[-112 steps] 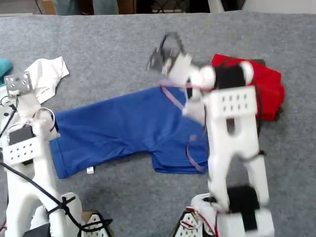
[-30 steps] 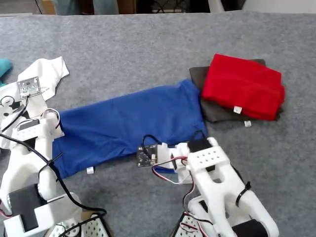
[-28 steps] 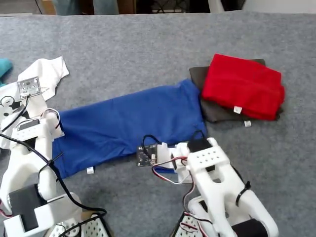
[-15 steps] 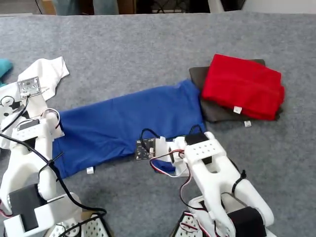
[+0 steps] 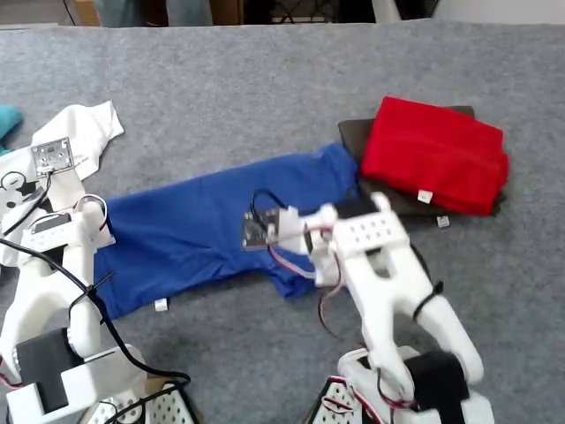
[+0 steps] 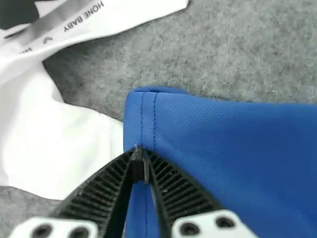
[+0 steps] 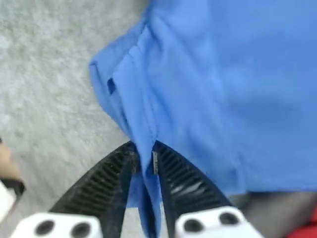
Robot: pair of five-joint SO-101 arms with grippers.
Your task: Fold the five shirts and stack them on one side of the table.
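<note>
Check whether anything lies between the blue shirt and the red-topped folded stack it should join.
Nothing visible does. The spread blue fabric shirt reaches the dark grey folded shirt under the red folded shirt. The left gripper and right gripper each hold its edge, jaws shut.

Since a few seconds ago the right gripper (image 7: 144, 157) has been swung back from the far side and dropped onto the near right hem of the blue shirt (image 5: 185, 234). That hem's now been pinched, lifted and dragged farther in, so it's bunched up.
</note>
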